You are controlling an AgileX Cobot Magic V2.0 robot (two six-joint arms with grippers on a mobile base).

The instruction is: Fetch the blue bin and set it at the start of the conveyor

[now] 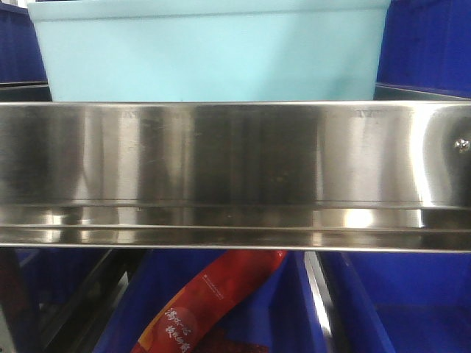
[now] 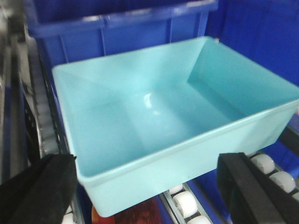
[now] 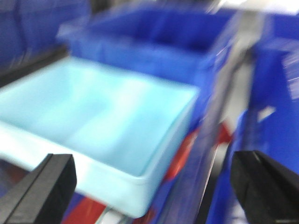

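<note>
The blue bin (image 1: 210, 51) is a pale cyan tub standing on the shelf behind a steel rail. It is empty in the left wrist view (image 2: 159, 126) and blurred in the right wrist view (image 3: 98, 126). My left gripper (image 2: 147, 186) is open, its black fingers (image 2: 39, 191) wide apart before the bin's near wall, not touching it. My right gripper (image 3: 152, 186) is open near the bin's near right corner. The conveyor start is out of view.
A shiny stainless-steel shelf rail (image 1: 235, 173) spans the front view. Dark royal-blue bins (image 2: 121, 23) stand behind and beside the cyan tub. White shelf rollers (image 2: 268, 170) run under it. A red packet (image 1: 210, 301) lies in a blue bin on the lower shelf.
</note>
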